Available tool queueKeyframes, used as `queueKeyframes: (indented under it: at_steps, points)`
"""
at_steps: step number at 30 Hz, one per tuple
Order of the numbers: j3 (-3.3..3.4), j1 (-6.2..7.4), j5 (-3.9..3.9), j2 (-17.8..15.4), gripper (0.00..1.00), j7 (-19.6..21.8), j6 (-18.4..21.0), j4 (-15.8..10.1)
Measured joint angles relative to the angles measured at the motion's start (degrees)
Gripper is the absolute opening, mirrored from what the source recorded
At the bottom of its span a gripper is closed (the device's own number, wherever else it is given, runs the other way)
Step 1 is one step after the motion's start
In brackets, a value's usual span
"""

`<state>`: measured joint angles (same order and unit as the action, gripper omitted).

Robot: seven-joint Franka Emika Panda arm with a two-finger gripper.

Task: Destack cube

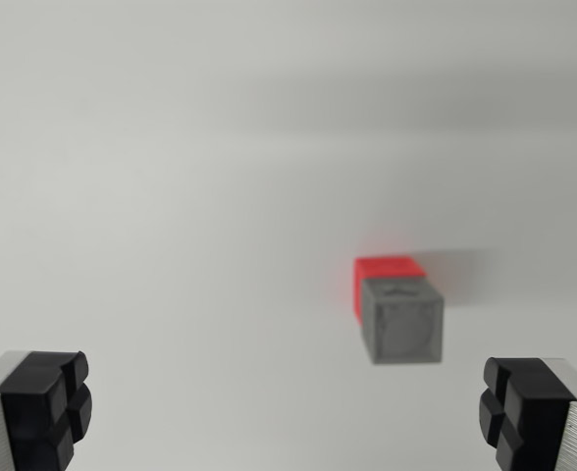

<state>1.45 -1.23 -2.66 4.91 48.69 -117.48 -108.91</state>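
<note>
**Gripper wide open above a two-cube stack**

The gripper hangs with its jaws spread far apart and nothing between them. One finger sits in the lower corner at the wrist view's left, the other in the lower corner at the wrist view's right. Each finger has a brushed metal body capped by a black pad that looks rubbery and is cut by grooves into blocks.

Beyond the fingers, nearer the wrist view's right, stands the stack. A grey cube with a matte face and a faint round mark on top rests on a red cube, whose smooth bright side shows behind and to the left of it. Both are slightly blurred.

They stand on a plain, pale, even table, with a soft shadow falling to the right of the stack.
</note>
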Motion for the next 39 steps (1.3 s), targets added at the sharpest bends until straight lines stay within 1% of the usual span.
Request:
queueKeyframes:
  at_steps: [9,17,24,36,39]
  points:
    - [0.16,-0.1,0.0,-0.01,1.0,-0.18,-0.72,-0.99]
    - [0.4,-0.32,0.03,-0.23,1.0,-0.6,-2.17,-2.8]
    - [0.74,-0.55,0.15,-0.41,1.0,-1.21,-3.81,-4.81]
    - [1.4,-1.23,0.55,-0.62,1.0,-2.66,-7.35,-9.04]
    - [1.61,-1.49,0.7,-0.63,1.0,-3.15,-8.56,-10.42]
